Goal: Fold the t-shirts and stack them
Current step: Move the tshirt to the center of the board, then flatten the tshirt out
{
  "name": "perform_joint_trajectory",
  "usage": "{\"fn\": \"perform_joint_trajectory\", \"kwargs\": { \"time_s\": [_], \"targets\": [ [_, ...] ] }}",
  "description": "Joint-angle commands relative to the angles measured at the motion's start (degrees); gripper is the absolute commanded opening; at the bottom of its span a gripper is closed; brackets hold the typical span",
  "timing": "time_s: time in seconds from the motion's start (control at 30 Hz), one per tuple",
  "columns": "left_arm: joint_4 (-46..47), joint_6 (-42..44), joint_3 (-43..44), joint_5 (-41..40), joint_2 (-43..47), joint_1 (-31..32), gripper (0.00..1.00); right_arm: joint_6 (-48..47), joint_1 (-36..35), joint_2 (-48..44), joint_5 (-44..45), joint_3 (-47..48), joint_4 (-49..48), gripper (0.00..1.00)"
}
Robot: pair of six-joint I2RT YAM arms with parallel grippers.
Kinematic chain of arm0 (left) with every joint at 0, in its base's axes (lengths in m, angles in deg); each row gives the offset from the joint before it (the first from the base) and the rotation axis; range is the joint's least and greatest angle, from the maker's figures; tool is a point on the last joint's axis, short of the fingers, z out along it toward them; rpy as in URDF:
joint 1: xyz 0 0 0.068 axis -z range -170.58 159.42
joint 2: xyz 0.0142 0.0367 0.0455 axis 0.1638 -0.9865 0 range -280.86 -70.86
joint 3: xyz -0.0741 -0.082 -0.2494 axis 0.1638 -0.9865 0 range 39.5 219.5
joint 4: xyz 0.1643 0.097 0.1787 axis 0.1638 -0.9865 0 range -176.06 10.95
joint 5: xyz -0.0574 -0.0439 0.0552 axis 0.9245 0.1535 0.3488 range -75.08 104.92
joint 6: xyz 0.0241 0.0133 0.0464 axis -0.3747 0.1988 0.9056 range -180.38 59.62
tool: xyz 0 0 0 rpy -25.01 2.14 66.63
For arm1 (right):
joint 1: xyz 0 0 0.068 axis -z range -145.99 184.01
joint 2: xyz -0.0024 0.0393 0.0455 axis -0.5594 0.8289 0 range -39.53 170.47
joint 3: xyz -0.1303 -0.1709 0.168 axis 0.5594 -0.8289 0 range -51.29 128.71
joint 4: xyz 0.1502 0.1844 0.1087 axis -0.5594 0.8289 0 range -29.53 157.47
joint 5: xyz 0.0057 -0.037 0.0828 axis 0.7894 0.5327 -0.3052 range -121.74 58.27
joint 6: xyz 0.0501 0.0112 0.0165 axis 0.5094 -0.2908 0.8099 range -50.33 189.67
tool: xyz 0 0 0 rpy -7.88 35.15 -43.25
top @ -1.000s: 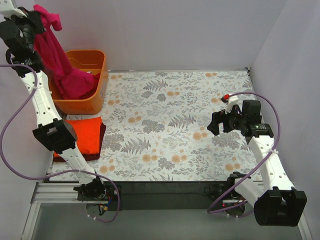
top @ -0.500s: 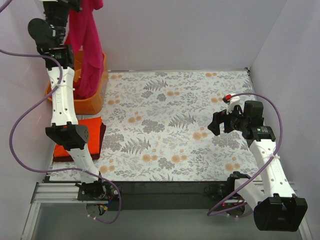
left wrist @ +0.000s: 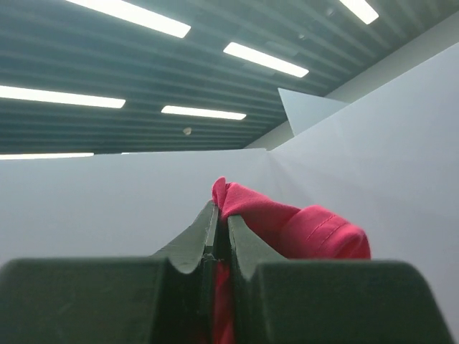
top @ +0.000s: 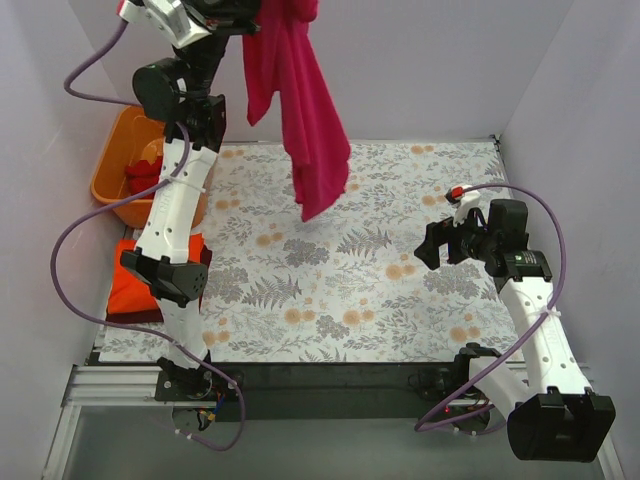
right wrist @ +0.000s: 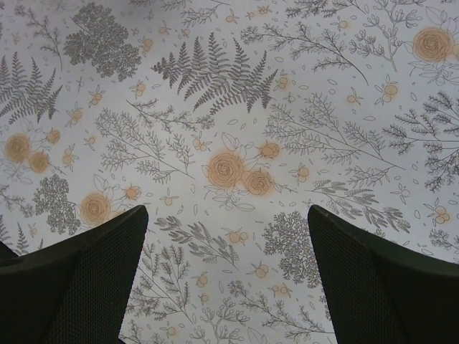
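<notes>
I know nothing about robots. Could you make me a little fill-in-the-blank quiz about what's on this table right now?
1. The left hand holds the pink t-shirt up in the air, its jaws ____.
2. The right hand hovers over the flowered table, holding nothing, its jaws wide ____.
3. The plastic tub at the far left of the table is ____ in colour.

Missing words: shut; open; orange.

Floral table [top: 400, 200], orange tub [top: 108, 180], folded t-shirt stack [top: 120, 300]
</notes>
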Motion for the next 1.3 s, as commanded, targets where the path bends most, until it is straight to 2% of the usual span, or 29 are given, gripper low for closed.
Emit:
{"fn": "perform_joint_trajectory", "kwargs": {
  "time_s": [0.0, 0.13, 0.27, 0.3, 0.37, 0.4, 0.43, 0.47, 0.5, 0.53, 0.57, 0.63, 0.7, 0.73, 0.8, 0.83, 0.87, 0.9, 1.0, 1.1, 1.13, 1.27],
  "targets": [
    [6.2, 6.4, -1.1, -0.1, 0.9, 2.8, 0.0, 0.8, 0.0, -0.1, -0.4, 3.8, -0.1, 0.98],
    [5.1, 4.1, -6.7, -0.6, 2.5, 3.0, 0.0, 1.2, 0.1, -0.6, 2.3, 4.9, 1.1, 0.98],
    [2.7, 0.1, -23.9, 3.8, 12.0, 3.2, 0.0, 1.3, 0.1, -1.5, 5.4, 7.2, 2.7, 0.98],
    [1.6, -0.4, -32.3, 4.8, 14.3, 3.3, 0.0, 1.2, 0.1, -1.6, 5.9, 7.6, 2.9, 0.98],
    [-2.0, -1.6, -41.5, 6.0, 18.6, 3.3, 0.0, 0.3, 0.2, -1.5, 6.7, 8.7, 3.8, 0.98],
    [-3.8, -1.4, -51.8, 6.4, 23.6, 3.4, 0.0, -0.4, 0.2, -1.1, 6.0, 8.9, 4.2, 0.98],
    [-8.3, -0.2, -56.4, 5.8, 25.7, 3.4, 0.02, -1.1, 0.1, -0.8, 5.7, 9.2, 4.6, 0.98],
    [-11.8, 0.5, -61.6, 4.7, 28.4, 2.8, 0.06, -1.8, 0.1, -0.6, 5.3, 9.3, 4.9, 0.98],
    [-15.2, 1.3, -65.7, 3.4, 30.5, 2.1, 0.14, -2.5, 0.2, 0.0, 5.0, 9.4, 5.3, 0.98],
    [-22.6, 1.7, -73.1, 4.0, 34.0, 0.5, 0.23, -3.3, 0.1, 0.2, 5.0, 9.6, 5.7, 0.98],
    [-26.2, 2.7, -76.0, 4.9, 35.2, -3.5, 0.4, -5.1, 0.0, 0.4, 5.0, 9.6, 6.3, 0.98],
    [-34.4, 3.1, -81.6, 7.3, 36.4, -9.5, 0.5, -7.3, 0.0, 1.5, 4.8, 9.6, 7.9, 0.98],
    [-42.3, 5.3, -81.9, 8.4, 34.6, -20.4, 0.53, -11.2, 0.0, 3.2, 3.9, 8.7, 10.0, 0.98],
    [-44.6, 9.0, -81.5, 9.2, 33.8, -21.7, 0.62, -12.3, 0.1, 4.5, 2.4, 8.2, 11.4, 0.98],
    [-53.4, 14.0, -79.4, 11.3, 30.8, -23.2, 0.64, -14.6, 0.0, 8.2, 1.4, 7.0, 11.8, 0.98],
    [-59.1, 19.4, -77.6, 15.4, 28.6, -23.2, 0.66, -15.0, -0.1, 9.4, 0.5, 7.0, 11.6, 0.98],
    [-64.9, 24.1, -75.8, 19.8, 25.7, -23.2, 0.73, -15.6, -0.5, 11.8, -0.5, 7.5, 10.7, 0.98],
    [-69.3, 26.7, -74.1, 21.1, 22.6, -22.7, 0.8, -15.3, -1.5, 14.4, -0.6, 8.3, 8.9, 0.98],
    [-77.1, 28.6, -70.0, 20.9, 15.2, -20.0, 0.8, -13.2, -6.2, 24.4, -0.3, 13.6, 3.2, 0.98],
    [-77.6, 28.5, -69.3, 12.5, 11.1, -12.8, 0.8, -12.4, -9.1, 37.5, -0.6, 20.9, 1.8, 0.95],
    [-77.6, 28.5, -69.3, 12.5, 10.6, -12.8, 0.8, -12.4, -9.5, 37.5, -0.6, 20.9, 1.8, 0.94],
    [-77.2, 27.8, -69.4, 8.5, 8.8, -8.2, 0.8, -10.8, -10.1, 48.8, -0.7, 29.9, 1.4, 0.91]
  ]
}}
